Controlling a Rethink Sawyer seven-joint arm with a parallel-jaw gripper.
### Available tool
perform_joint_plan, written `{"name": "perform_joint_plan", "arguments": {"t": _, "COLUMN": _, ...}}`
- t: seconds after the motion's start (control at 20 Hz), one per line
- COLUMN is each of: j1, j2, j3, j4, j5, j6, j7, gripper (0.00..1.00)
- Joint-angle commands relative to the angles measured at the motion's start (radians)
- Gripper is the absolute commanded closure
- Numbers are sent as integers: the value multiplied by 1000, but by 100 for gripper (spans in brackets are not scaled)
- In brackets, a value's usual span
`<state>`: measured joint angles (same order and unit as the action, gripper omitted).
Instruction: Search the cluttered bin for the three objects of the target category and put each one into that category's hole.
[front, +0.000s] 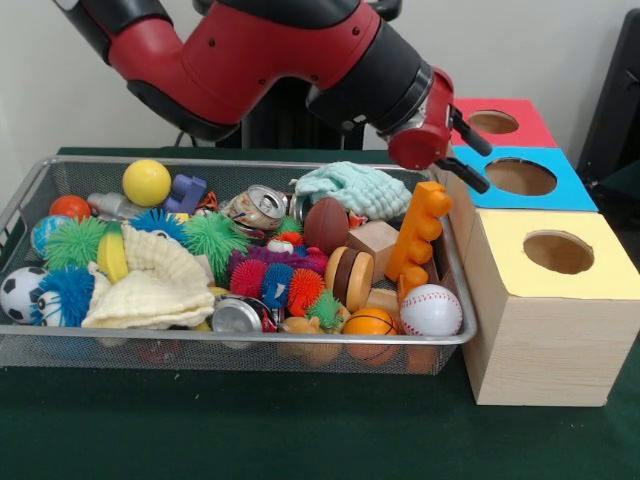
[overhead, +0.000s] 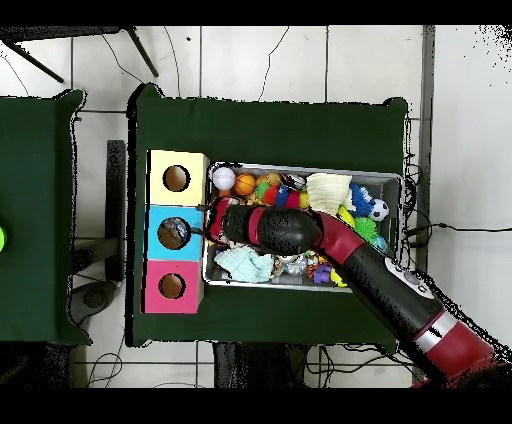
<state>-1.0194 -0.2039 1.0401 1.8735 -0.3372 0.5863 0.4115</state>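
A red and black robot arm reaches over a wire mesh bin (front: 20, 205) packed with toys on a green tabletop (front: 250, 430). Its jaws (front: 470, 150) stand apart and empty, hovering over the gap between the bin's edge and the blue box (front: 575, 190), beside that box's hole (front: 520, 176). The red box (front: 530, 125) and yellow box (front: 560, 300) flank it in a row. An orange block (front: 418, 232) stands upright, long axis vertical, just below the jaws, not touching them.
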Motion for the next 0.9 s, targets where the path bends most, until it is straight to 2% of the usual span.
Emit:
{"name": "perform_joint_plan", "arguments": {"t": 0.05, "j1": 105, "j2": -225, "j3": -227, "j4": -214, "j5": 4, "j6": 235, "j7": 189, "gripper": 0}}
{"name": "perform_joint_plan", "arguments": {"t": 0.1, "j1": 137, "j2": -258, "j3": -274, "j4": -245, "j5": -18, "j6": 256, "j7": 206, "gripper": 0}}
{"name": "perform_joint_plan", "arguments": {"t": 0.25, "j1": 182, "j2": -286, "j3": -341, "j4": -299, "j5": -45, "j6": 289, "j7": 212, "gripper": 0}}
{"name": "perform_joint_plan", "arguments": {"t": 0.6, "j1": 292, "j2": -291, "j3": -503, "j4": -416, "j5": -102, "j6": 359, "j7": 245, "gripper": 0}}
{"name": "perform_joint_plan", "arguments": {"t": 0.9, "j1": 297, "j2": -299, "j3": -533, "j4": -422, "j5": -68, "j6": 367, "j7": 214, "gripper": 0}}
